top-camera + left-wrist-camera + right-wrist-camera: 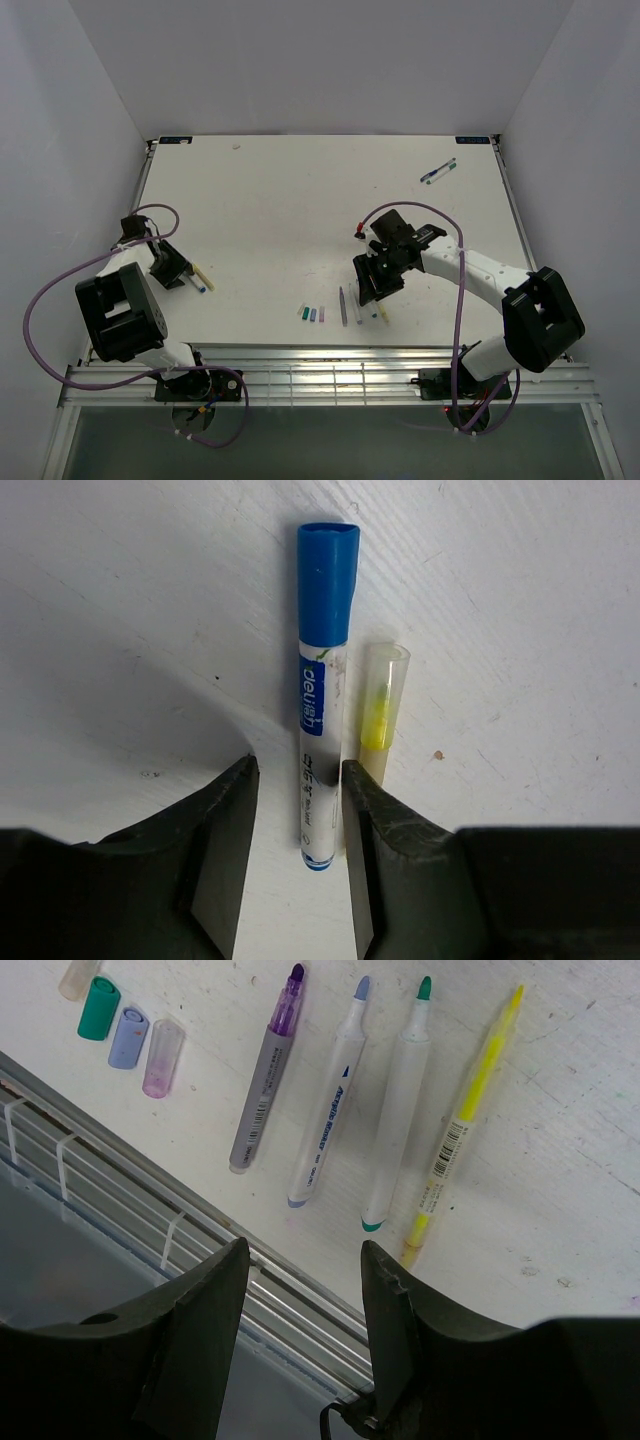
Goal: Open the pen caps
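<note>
White table (300, 200) bears a capped pen (322, 730) between parted jaws of the left gripper (297, 780); next, clamp it so the empty, spread right gripper (305, 1255) pulls the cap (328, 575)

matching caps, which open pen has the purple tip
The grey-barrelled pen, leftmost of four in the right wrist view; the others are white or yellow.

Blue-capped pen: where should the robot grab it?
Grip the thin white pen with the blue plastic cap by its bare barrel, from above, fingers either side: it lies flat, and that leaves the cap free. The yellow clear-capped pen crowds one side.
</note>
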Robot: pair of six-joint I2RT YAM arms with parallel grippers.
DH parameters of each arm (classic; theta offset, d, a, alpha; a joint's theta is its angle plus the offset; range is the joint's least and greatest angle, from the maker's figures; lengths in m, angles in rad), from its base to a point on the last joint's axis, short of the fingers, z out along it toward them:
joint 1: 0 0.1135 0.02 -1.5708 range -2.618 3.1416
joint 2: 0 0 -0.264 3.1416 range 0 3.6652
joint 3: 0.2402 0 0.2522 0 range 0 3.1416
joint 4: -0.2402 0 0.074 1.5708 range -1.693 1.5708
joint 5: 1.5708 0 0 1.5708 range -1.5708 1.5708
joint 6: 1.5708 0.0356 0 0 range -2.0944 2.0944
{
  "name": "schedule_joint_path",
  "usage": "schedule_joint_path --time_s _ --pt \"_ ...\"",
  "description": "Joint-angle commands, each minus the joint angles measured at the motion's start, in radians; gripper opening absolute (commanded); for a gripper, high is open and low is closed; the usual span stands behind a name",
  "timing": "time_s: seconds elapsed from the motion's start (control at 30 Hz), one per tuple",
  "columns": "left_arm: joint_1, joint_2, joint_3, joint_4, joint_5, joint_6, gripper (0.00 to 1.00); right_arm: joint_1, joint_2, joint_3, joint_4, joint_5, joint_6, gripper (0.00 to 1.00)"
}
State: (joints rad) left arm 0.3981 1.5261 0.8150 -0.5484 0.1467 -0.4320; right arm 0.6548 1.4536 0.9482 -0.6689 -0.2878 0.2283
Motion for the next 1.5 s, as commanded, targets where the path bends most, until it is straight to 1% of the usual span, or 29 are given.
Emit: schedule_joint_path --time_s 0.0,0.07,0.3,0.57,0.7,0.8,0.83,0.93,1.07,1.13,1.2,1.4,1.43,1.47 --pt "0.005 -0.004 -0.002 0.007 0.008 0.019 0.49 0.003 -0.013 0.006 0.020 -0.007 -0.012 0.55" --pt "0.005 0.003 0.004 -0.002 -0.001 0.019 0.46 0.003 -0.012 0.006 0.022 -0.005 -0.012 0.55" --pt "0.005 0.035 0.026 -0.008 -0.016 0.029 0.42 0.003 -0.004 0.003 0.023 -0.001 -0.017 0.55" --pt "0.005 0.052 0.015 -0.015 -0.055 0.045 0.31 0.003 0.005 0.014 0.025 -0.001 -0.015 0.55" --pt "0.005 0.057 0.016 -0.021 -0.067 0.052 0.21 0.003 0.007 0.011 0.029 0.001 -0.012 0.55" --pt "0.005 0.043 0.018 -0.027 -0.076 0.053 0.09 0.003 0.007 0.012 0.031 0.001 -0.010 0.55" --pt "0.005 0.036 0.021 -0.031 -0.082 0.053 0.00 0.003 0.007 0.012 0.031 0.002 -0.009 0.55" --pt "0.005 -0.016 0.038 -0.048 -0.091 0.047 0.00 0.003 0.002 0.017 0.031 0.006 -0.006 0.55" --pt "0.005 -0.090 0.108 -0.126 -0.093 0.016 0.00 0.003 -0.002 0.046 0.020 0.007 -0.001 0.55" --pt "-0.001 -0.118 0.171 -0.166 -0.081 -0.019 0.00 0.003 -0.004 0.063 0.012 0.004 0.002 0.55" --pt "-0.025 -0.113 0.226 -0.205 -0.081 -0.037 0.00 0.003 -0.004 0.095 0.002 -0.002 0.008 0.55" --pt "-0.128 -0.135 0.288 -0.164 0.072 -0.161 0.00 0.003 0.027 0.196 -0.053 -0.039 0.008 0.55" --pt "-0.172 -0.141 0.297 -0.150 0.100 -0.181 0.00 0.003 0.033 0.227 -0.054 -0.077 0.008 0.55" --pt "-0.200 -0.152 0.294 -0.106 0.160 -0.220 0.00 0.003 0.042 0.244 -0.055 -0.111 0.008 0.55"
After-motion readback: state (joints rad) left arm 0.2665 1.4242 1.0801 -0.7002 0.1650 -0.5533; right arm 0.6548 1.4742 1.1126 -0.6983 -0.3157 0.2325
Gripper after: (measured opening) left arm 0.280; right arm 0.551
